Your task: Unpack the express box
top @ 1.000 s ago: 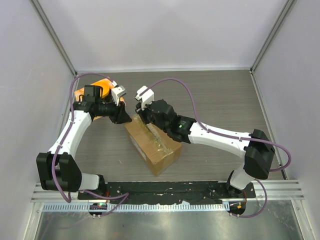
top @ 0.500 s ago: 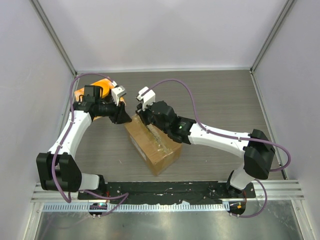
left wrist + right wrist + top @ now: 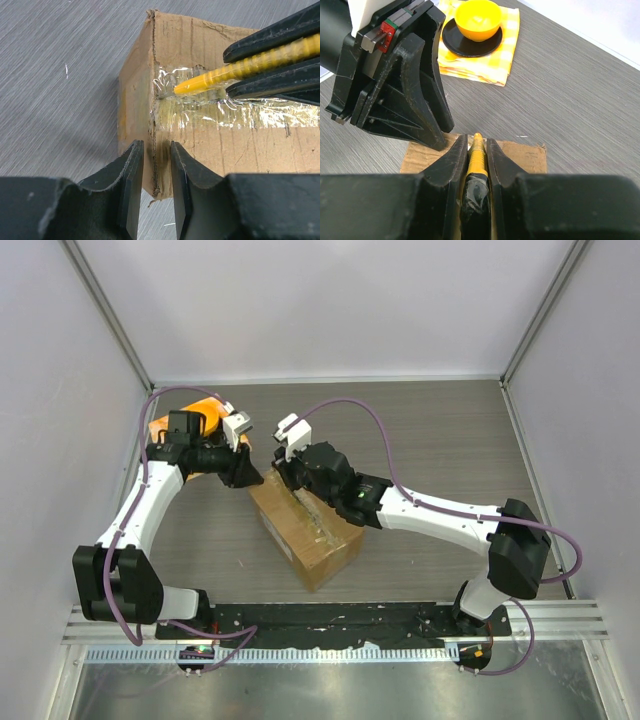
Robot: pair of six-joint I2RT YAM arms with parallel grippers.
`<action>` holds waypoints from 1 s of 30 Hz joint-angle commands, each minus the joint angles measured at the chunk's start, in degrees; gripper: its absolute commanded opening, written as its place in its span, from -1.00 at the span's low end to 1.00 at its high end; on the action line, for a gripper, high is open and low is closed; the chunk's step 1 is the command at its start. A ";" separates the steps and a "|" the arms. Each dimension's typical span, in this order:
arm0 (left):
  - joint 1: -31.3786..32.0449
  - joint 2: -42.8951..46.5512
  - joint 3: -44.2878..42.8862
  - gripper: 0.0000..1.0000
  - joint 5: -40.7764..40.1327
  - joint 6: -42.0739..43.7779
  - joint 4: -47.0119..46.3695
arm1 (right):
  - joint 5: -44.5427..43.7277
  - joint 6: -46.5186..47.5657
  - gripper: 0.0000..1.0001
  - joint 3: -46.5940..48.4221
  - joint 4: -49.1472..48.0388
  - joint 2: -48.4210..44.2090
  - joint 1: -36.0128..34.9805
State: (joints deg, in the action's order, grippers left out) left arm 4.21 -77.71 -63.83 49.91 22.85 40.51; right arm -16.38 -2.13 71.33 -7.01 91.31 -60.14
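Note:
The express box (image 3: 312, 532) is brown cardboard and lies on the table with a clear tape seam (image 3: 240, 107) on top. My left gripper (image 3: 250, 478) is partly open around the box's far end edge, and the cardboard corner sits between its fingers (image 3: 132, 170). My right gripper (image 3: 476, 142) is shut on a yellow-tipped tool with a black handle (image 3: 477, 155). The tool's tip (image 3: 182, 88) touches the tape seam at the box's far end. In the right wrist view the left gripper (image 3: 436, 141) stands just left of the tool, on the box (image 3: 525, 155).
A yellow-and-white checkered cloth (image 3: 500, 55) with an orange bowl (image 3: 479, 17) on a black saucer lies at the far left, behind the left arm (image 3: 165, 430). White walls close in the table on three sides. The arm bases sit at the near edge.
The right gripper with the tool has edged very slightly down. The left arm and the box have not moved.

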 commanded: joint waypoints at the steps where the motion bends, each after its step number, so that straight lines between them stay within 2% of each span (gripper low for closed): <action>1: -0.08 -0.69 2.13 -0.38 -5.70 1.05 2.03 | -0.14 -1.73 -0.99 -0.31 5.77 -1.04 -0.85; 5: -0.08 -0.69 2.48 -0.50 -6.23 0.53 1.50 | -2.68 -2.70 -0.99 -2.33 8.31 -2.88 -2.35; 6: -0.08 -0.69 2.57 -0.67 -6.32 0.35 1.41 | -3.04 -3.14 -0.99 -2.77 8.93 -3.41 -2.61; 8: -0.08 -0.77 2.75 -0.84 -6.67 -0.17 1.06 | -4.18 -4.02 -0.99 -4.00 9.73 -4.99 -3.40; 9: -0.08 -0.77 2.75 -0.98 -6.84 -0.44 0.89 | -4.53 -4.72 -0.99 -4.35 10.34 -5.52 -3.58; 19: 0.01 -0.34 3.10 -1.00 -8.43 -2.63 1.15 | -8.84 -5.87 -0.98 -4.02 11.66 -7.90 -6.31; 25: 0.71 1.86 4.77 -1.00 -10.18 -4.21 1.06 | -11.21 -3.50 -0.99 1.52 8.94 -7.46 -6.66; 30: 1.33 3.27 6.00 -1.00 -11.67 -5.18 0.53 | -13.06 -1.91 -0.98 0.48 4.37 -9.21 -8.06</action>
State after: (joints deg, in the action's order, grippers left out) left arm 5.37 -74.37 -60.62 49.19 17.54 39.24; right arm -27.09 -5.80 70.37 0.51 85.32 -66.72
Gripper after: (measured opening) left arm 0.033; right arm 0.218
